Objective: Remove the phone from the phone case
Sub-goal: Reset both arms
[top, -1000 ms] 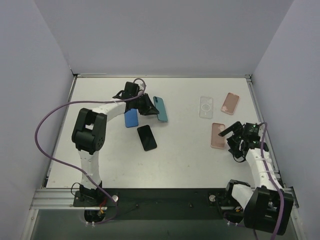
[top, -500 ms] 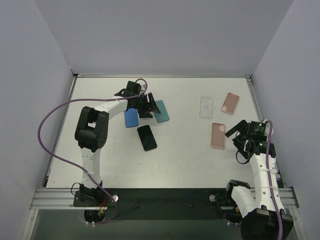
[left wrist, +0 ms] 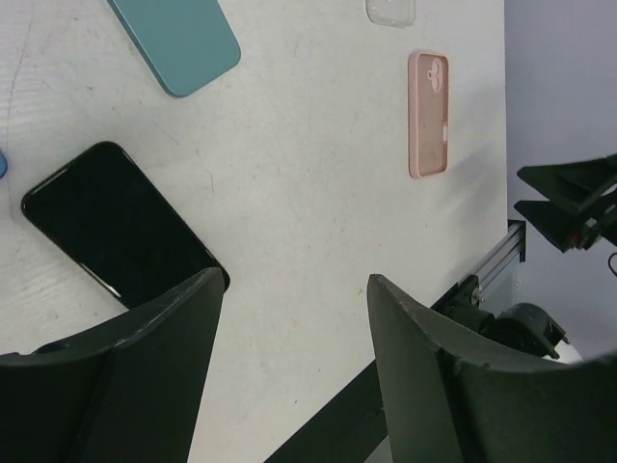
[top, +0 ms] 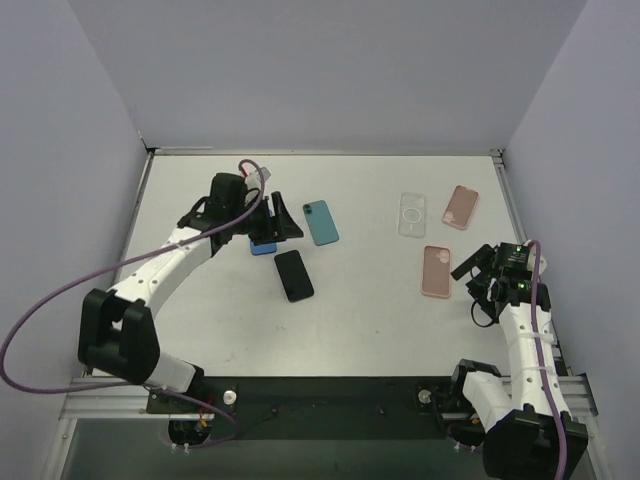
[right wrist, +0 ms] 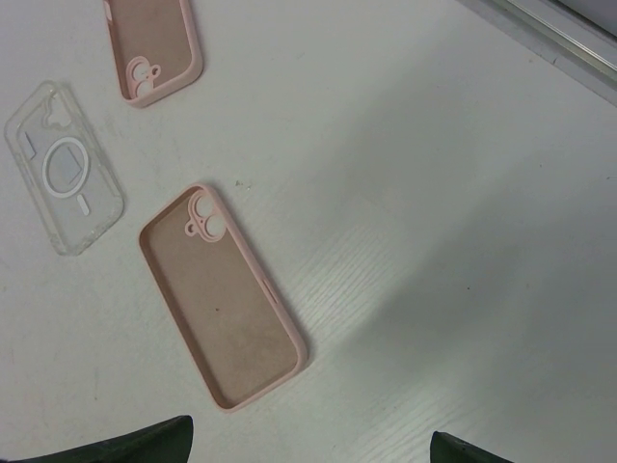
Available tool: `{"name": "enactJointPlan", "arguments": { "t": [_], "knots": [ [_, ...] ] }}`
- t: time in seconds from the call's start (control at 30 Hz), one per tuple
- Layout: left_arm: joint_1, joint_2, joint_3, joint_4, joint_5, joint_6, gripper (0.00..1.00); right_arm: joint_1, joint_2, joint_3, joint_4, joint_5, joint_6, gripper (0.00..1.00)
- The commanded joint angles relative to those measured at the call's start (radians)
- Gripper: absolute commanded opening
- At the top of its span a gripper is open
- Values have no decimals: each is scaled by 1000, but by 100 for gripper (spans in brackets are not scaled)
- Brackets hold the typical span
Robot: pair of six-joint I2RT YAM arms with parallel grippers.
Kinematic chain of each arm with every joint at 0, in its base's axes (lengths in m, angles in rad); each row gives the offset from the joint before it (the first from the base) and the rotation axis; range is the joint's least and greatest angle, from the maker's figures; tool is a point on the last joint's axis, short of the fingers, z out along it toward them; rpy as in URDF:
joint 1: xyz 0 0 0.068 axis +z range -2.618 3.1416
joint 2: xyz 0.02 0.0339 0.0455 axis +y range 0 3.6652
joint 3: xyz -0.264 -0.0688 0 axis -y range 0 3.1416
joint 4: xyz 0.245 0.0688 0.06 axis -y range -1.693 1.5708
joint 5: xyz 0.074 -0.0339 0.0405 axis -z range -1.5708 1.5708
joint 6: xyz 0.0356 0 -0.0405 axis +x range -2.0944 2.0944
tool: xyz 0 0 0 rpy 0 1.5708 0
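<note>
- The teal phone case (top: 321, 222), a smooth rounded rectangle, lies flat on the white counter (top: 370, 310), near the left end effector (left wrist: 294, 289), whose black fingers are apart and empty.
- The right end effector (right wrist: 308, 446) is spread wide near a matte pink case (right wrist: 224, 309).

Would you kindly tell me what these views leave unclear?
1. Blue item: top view, mostly hidden under the left tool.
2. Teal item: bare phone or phone in a case, too small to tell in top view.
3. Right tool: fingers cut off by the right wrist view's bottom edge.
</note>
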Motion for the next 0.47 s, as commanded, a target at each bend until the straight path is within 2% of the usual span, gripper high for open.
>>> {"name": "enactJointPlan", "arguments": {
  "t": [0.0,0.27,0.43],
  "knots": [
    [26,-169,-110,-3,4,54,71,4,12,35,-34,41,-19,100],
    [121,-418,-282,-81,-19,77,71,4,11,27,-25,70,-19,100],
    [168,-459,-325,-109,-19,76,71,6,17,21,-19,59,-4,99]
  ]
}}
